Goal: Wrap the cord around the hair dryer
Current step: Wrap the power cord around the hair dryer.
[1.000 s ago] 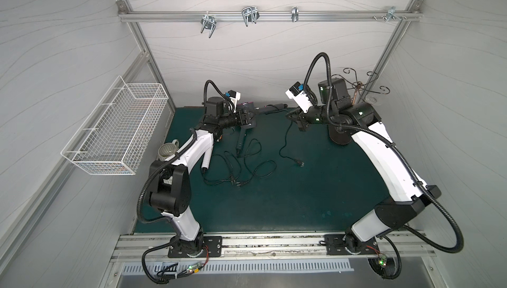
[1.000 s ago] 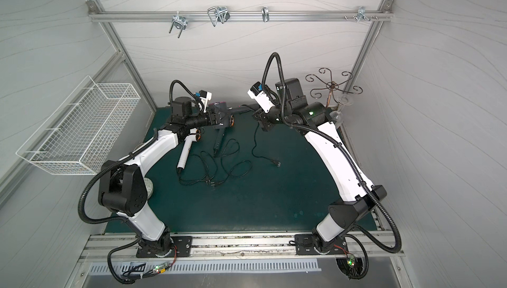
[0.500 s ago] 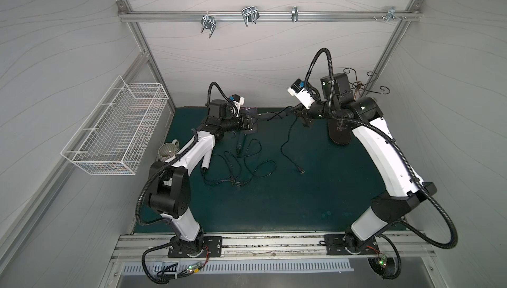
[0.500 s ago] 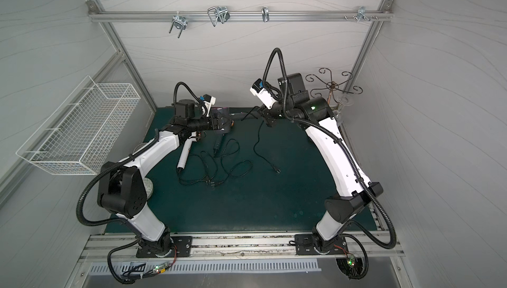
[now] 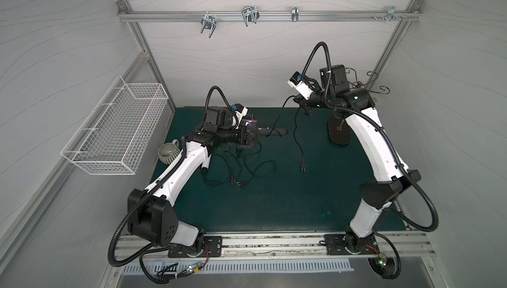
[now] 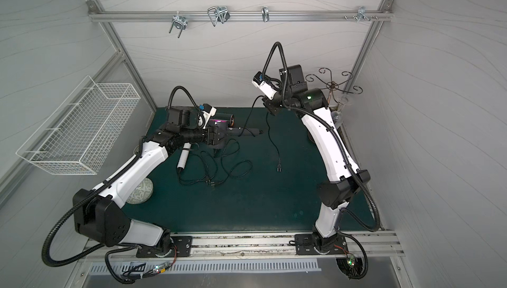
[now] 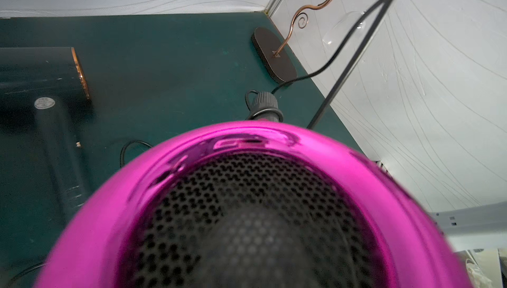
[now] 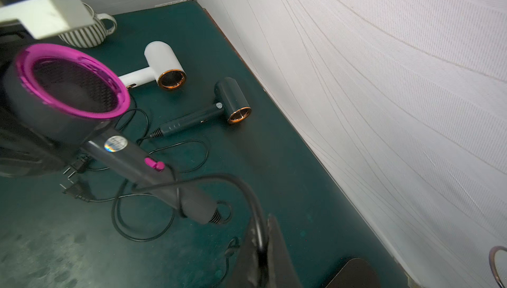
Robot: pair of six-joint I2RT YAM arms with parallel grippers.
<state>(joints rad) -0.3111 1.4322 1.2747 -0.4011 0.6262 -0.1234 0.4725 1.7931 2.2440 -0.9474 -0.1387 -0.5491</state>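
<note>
— Over the green mat [image 5: 274, 204], rear left: hair dryer [image 8: 123, 155]?
— Yes, lifted, head clamped in left gripper [image 5: 246, 136].
— Cord [image 8: 219, 177]?
— Runs off the handle end up to right gripper [image 5: 305, 110], pinched tight; plug [image 5: 302, 168] hangs low. White dryer [image 8: 162, 64] and black dryer [image 8: 233, 100] lie on the mat.

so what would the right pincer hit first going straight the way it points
Most likely the handle of the grey hair dryer, near its cord end. The right pincer, shut on the cord, aims about there. Depth is unclear, so it may pass beside it.
</note>
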